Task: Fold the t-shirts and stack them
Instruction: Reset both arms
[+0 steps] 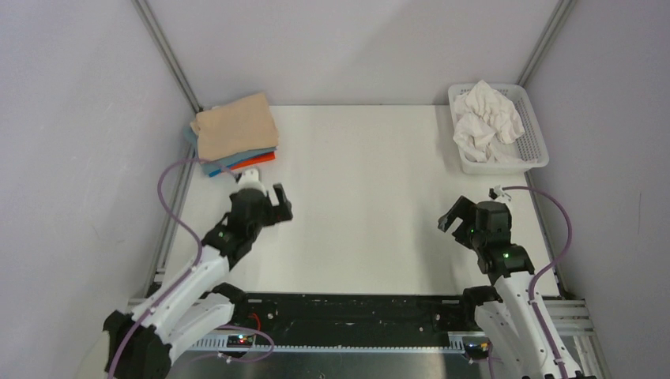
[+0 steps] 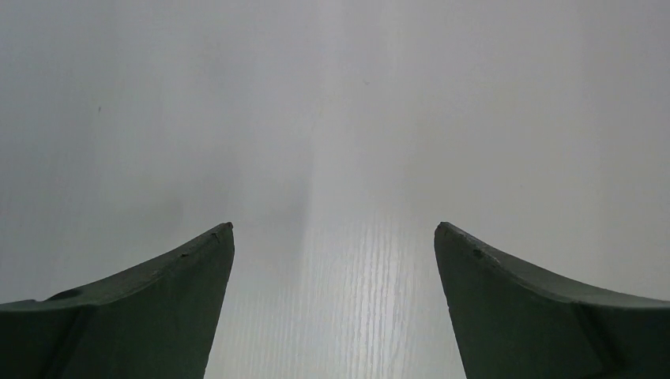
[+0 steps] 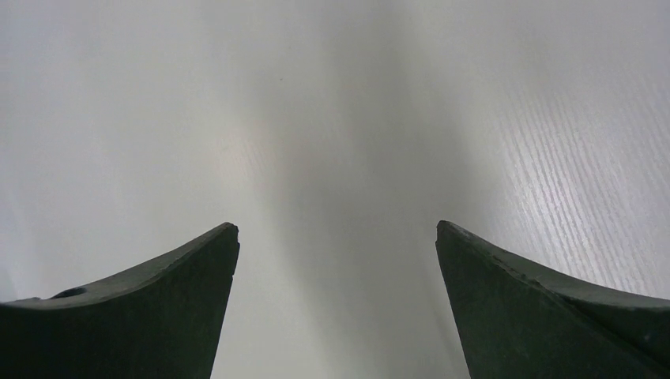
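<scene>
Between folds: the folded stack (image 1: 235,160), tan t-shirt (image 1: 235,129) uppermost, sits far left; a crumpled white t-shirt (image 1: 486,118) waits in the basket (image 1: 538,153); left gripper (image 1: 276,205) and right gripper (image 1: 458,218) hover spread wide and empty, so fetching it seems next.

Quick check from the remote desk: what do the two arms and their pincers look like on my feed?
Both arms, left arm and right arm, have white links with black joints. A purple cable loops along each. The left pincer and right pincer are black; wrist views show dark, tapered, pointed fingers. Small green lights glow on the right arm.
</scene>
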{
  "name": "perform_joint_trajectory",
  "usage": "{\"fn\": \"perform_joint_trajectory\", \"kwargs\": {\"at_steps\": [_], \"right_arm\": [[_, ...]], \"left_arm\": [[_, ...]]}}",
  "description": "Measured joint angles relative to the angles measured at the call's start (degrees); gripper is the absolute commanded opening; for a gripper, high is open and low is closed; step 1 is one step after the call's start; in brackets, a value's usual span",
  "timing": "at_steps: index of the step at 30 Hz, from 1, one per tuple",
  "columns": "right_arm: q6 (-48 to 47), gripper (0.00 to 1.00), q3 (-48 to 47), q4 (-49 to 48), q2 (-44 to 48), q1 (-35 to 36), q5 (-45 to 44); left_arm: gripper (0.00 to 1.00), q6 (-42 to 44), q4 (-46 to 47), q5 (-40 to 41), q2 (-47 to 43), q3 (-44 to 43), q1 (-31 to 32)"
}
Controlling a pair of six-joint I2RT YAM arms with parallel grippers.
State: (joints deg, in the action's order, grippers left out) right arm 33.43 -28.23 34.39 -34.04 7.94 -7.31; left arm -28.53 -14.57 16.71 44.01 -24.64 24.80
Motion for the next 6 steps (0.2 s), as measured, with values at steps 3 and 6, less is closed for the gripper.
{"fn": "perform_joint_trajectory", "kwargs": {"at_steps": [3, 6], "right_arm": [[0.02, 0.99, 0.02, 0.26, 0.13, 1.2, -1.55], [0.02, 1.0, 0.04, 0.24, -0.11, 2.05, -2.45]], "left_arm": [[1.0, -1.7, -1.16, 0.17, -6.12, 3.61, 0.0], [1.0, -2.49, -0.85, 0.26, -9.11, 3.91, 0.0]]}}
